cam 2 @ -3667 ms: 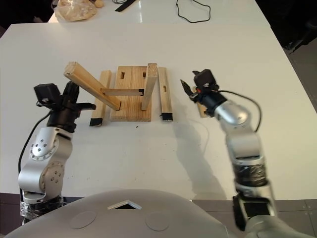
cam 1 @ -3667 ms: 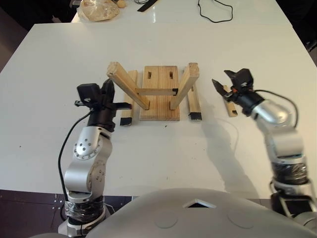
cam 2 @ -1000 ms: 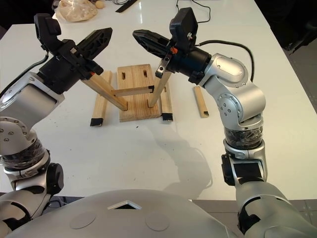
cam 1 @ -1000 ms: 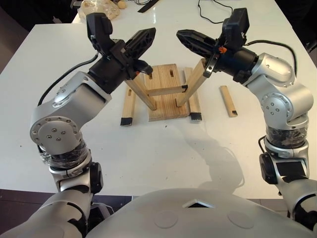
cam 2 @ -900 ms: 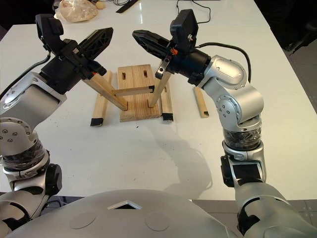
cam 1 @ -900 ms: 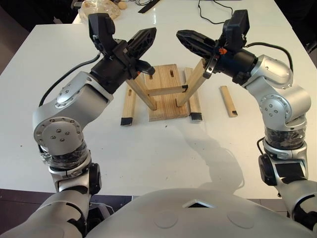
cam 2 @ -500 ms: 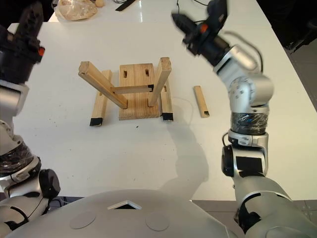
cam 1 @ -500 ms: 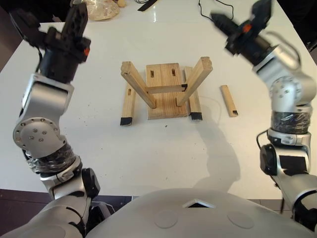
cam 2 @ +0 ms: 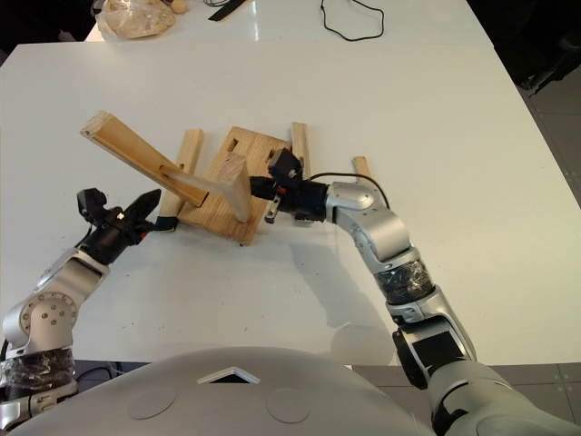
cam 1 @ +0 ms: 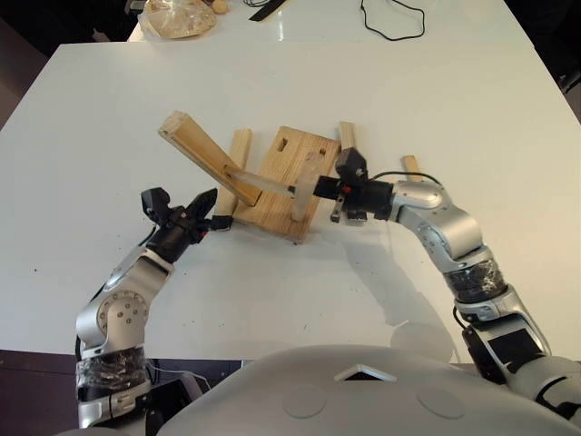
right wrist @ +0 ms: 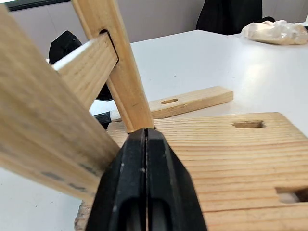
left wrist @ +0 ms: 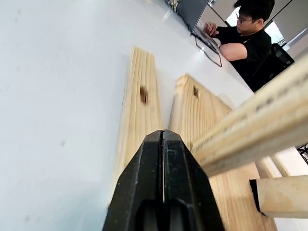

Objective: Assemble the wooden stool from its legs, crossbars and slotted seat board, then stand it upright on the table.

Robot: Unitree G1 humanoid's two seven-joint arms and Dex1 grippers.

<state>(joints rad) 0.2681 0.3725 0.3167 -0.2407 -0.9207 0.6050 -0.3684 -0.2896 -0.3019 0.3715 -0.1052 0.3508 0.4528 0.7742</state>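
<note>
The slotted seat board lies flat and skewed on the white table. Over it leans a frame of two legs joined by a crossbar; its long leg sticks up to the left. My right gripper is shut, its tip at the frame's shorter leg, down by the board. My left gripper is shut and low, its tip pointing at a loose leg lying flat left of the board. Another loose leg lies right of the board.
A short loose crossbar lies by my right forearm. A plastic bag and a black cable sit at the table's far edge. Bare table surface lies in front of the board.
My left arm has come down to the board's level; my right has moved sideways to the board. The board and leg frame have turned and shifted left; the frame now leans further left.
</note>
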